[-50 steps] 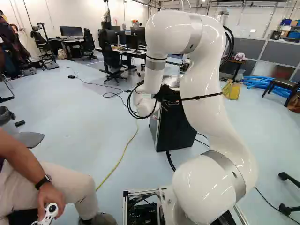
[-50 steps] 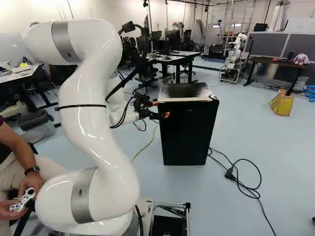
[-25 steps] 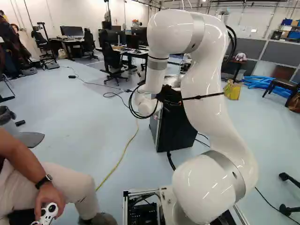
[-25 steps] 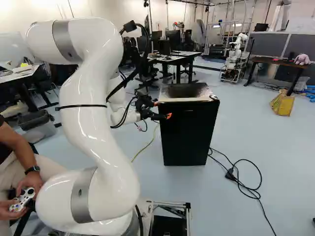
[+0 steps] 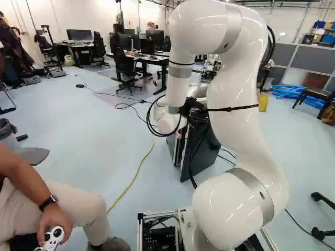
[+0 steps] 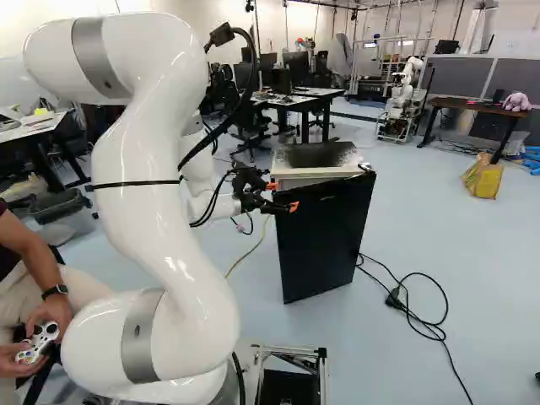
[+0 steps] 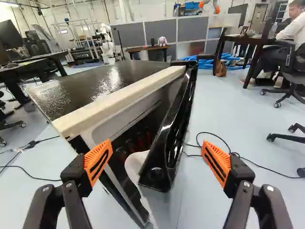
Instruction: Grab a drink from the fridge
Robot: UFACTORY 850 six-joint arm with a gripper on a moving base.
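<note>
- Step in hand, as judged: opening of the fridge. The door is ajar, hinged at the right, with its free edge swung near and left.
- Hand: released, its orange pads spread wide. The door's free edge is straddled, one pad toward the fridge body and one beyond the outer face; no grip is shown.
- Drinks: none is held. Dim red items, probably the drinks, are seen inside the fridge, behind the door's edge; whether cans or bottles cannot be told.
- Next move, as judged: the door should be drawn or pushed wider until the interior can be entered, then cleared before a drink is approached. Contact with the door's edge is to be watched.
- Wrist view: the interior and the door's pale inner side are revealed; in the right base view these are hidden by the outer face.
- Left base view: the opening is shown from its left side, with the hand partly masked by the arm.
</note>
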